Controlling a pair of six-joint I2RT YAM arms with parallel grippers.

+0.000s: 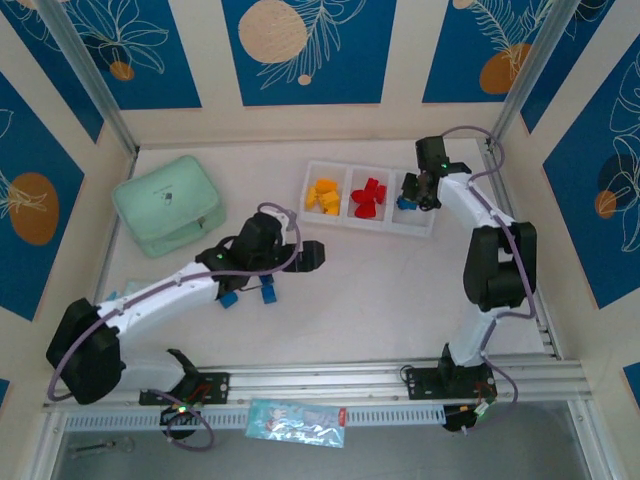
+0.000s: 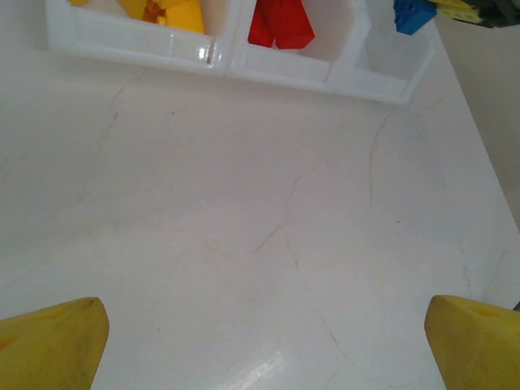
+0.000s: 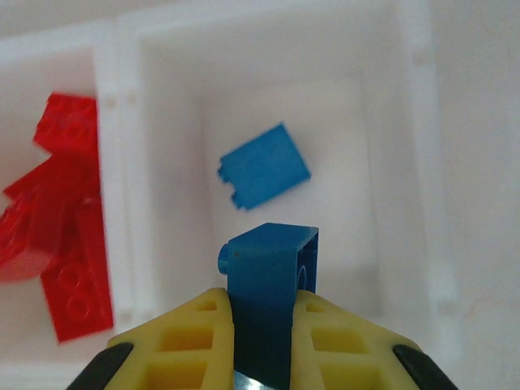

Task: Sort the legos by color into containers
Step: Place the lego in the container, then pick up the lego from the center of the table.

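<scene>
My right gripper (image 3: 264,302) is shut on a blue lego (image 3: 272,260), held over the right container of the white tray (image 3: 122,203). Another blue lego (image 3: 264,168) lies on that container's floor. Red legos (image 3: 69,244) fill the middle container, and yellow legos (image 1: 322,195) sit in the left one. From above, the right gripper (image 1: 420,190) hangs at the tray's (image 1: 342,223) right end. My left gripper (image 2: 264,345) is open over bare table with nothing between its fingers (image 2: 53,341). Three blue legos (image 1: 228,298) (image 1: 268,292) lie on the table beside the left arm.
A mint-green lidded box (image 1: 168,205) stands at the left of the table. A printed packet (image 1: 295,422) lies on the rail in front of the arm bases. Bare table stretches between the left gripper (image 1: 310,255) and the tray's near wall (image 2: 268,69).
</scene>
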